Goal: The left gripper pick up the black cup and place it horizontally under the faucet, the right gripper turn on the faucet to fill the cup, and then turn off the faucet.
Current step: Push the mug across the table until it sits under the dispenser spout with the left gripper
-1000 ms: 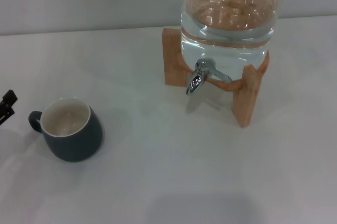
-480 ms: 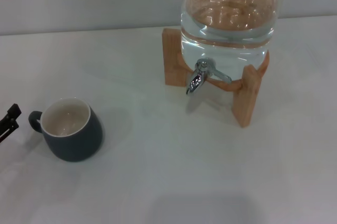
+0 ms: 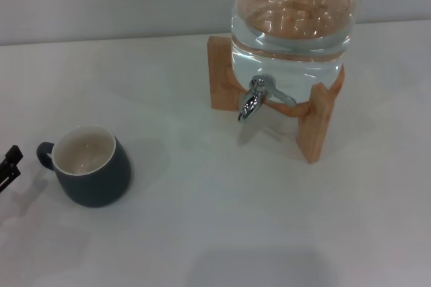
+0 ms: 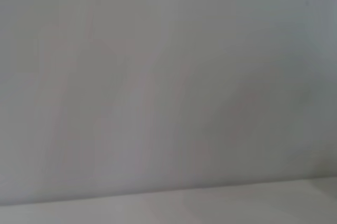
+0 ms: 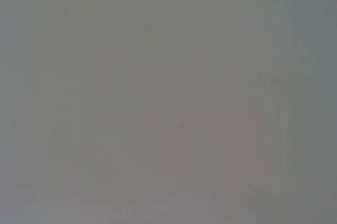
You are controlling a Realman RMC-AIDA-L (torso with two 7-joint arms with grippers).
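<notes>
The black cup point(image 3: 91, 166) stands upright on the white table at the front left, cream inside, its small loop handle pointing left. Only the black tips of my left gripper point(image 3: 9, 164) show at the left edge of the head view, a short way left of the handle and apart from it. The chrome faucet point(image 3: 254, 98) sticks out of the glass jar at the back right, its spout angled down. My right gripper is out of view. Both wrist views show only blank grey surface.
A clear glass water jar point(image 3: 293, 17) sits on a wooden stand point(image 3: 318, 122) at the back right. The white table point(image 3: 202, 219) stretches between the cup and the stand.
The left gripper's tips have dropped lower along the left edge of the head view, staying left of the cup's handle. The cup and faucet have not moved.
</notes>
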